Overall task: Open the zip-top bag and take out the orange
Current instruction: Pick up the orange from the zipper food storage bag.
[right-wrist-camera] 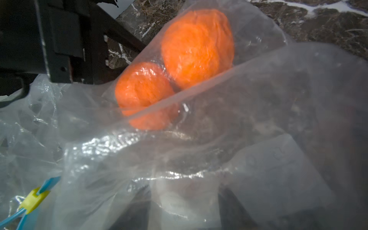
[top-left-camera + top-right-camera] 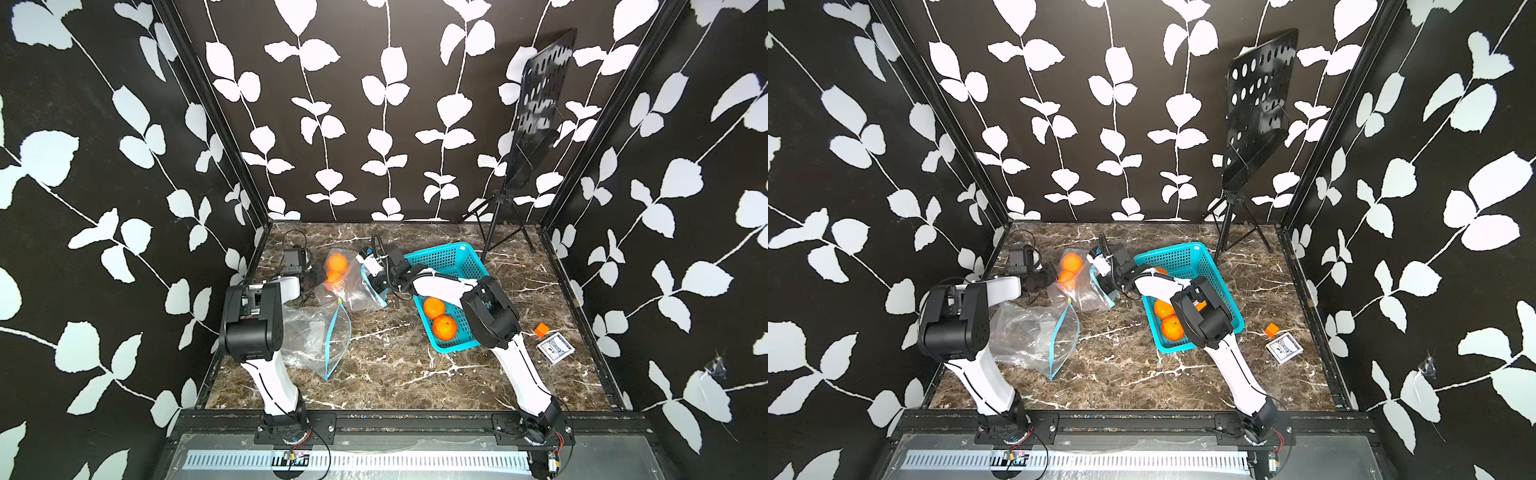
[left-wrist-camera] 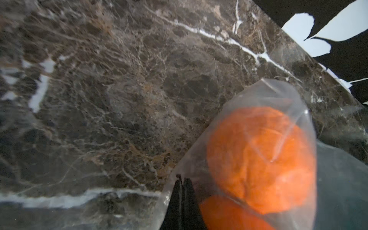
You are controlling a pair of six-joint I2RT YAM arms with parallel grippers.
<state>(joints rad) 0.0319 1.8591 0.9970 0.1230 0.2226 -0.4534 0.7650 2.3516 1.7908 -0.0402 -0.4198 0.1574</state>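
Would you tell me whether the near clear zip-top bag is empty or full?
Empty: the near clear plastic zip-top bag lies flat, blue zip strip gaping, no fruit visible inside.

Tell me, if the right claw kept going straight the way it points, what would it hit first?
The clear bag film, draped right in front; just behind it, probably the nearer orange, though depth is unclear.

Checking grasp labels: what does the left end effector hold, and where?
The clear plastic zip-top bag, pinched at its film edge beside the round oranges by the shut left end effector.

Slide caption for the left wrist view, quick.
Left gripper pinches edge of zip-top bag, two oranges inside, marble table beneath.
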